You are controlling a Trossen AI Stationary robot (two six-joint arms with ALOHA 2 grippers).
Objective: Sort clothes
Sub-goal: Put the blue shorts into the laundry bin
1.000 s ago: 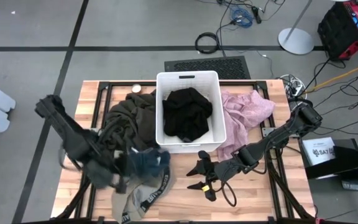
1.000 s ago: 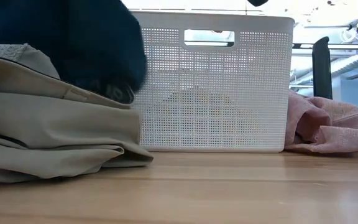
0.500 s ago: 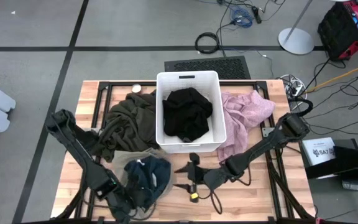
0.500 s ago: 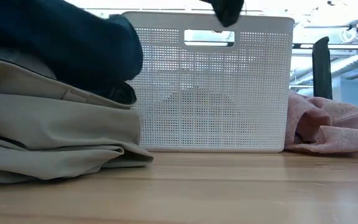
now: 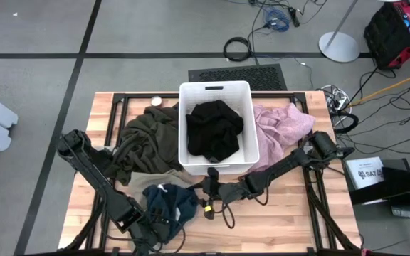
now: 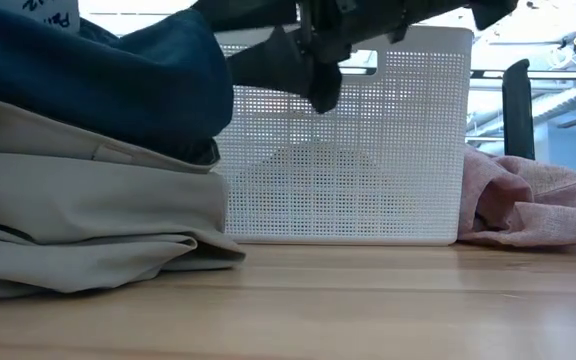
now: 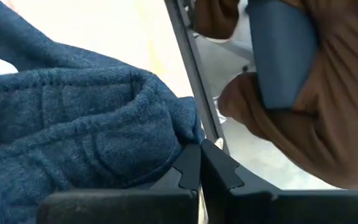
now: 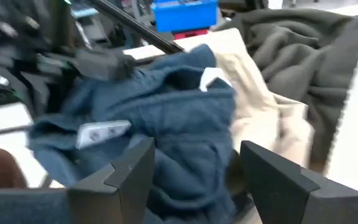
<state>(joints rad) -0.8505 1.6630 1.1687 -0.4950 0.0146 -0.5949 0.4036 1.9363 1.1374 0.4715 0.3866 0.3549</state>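
Five garments show on the wooden slatted table, together with one white perforated plastic bin that has a slot handle in its wall. A crumpled black garment lies inside the bin. A large dark olive garment is heaped against the bin's side towards the left arm, and a pale pink wrinkled garment sprawls against the opposite side, behind the right arm. A beige garment lies folded flat on the table, and a navy-teal fleecy garment is bunched on top of it, showing two small pale labels whose print is too blurred to read.

The left gripper sits at the table's near edge with its two dark fingers pinched together on a fold of the navy-teal garment, the cloth bulging just beside the fingertips. The right gripper hangs just off the bin's near wall, its fingers spread apart and holding nothing; the navy-teal garment lies directly ahead of it, with the beige one beneath and the olive heap farther on beyond that.

Beside the table lies a white card with large dark print that seems to read "SA7".
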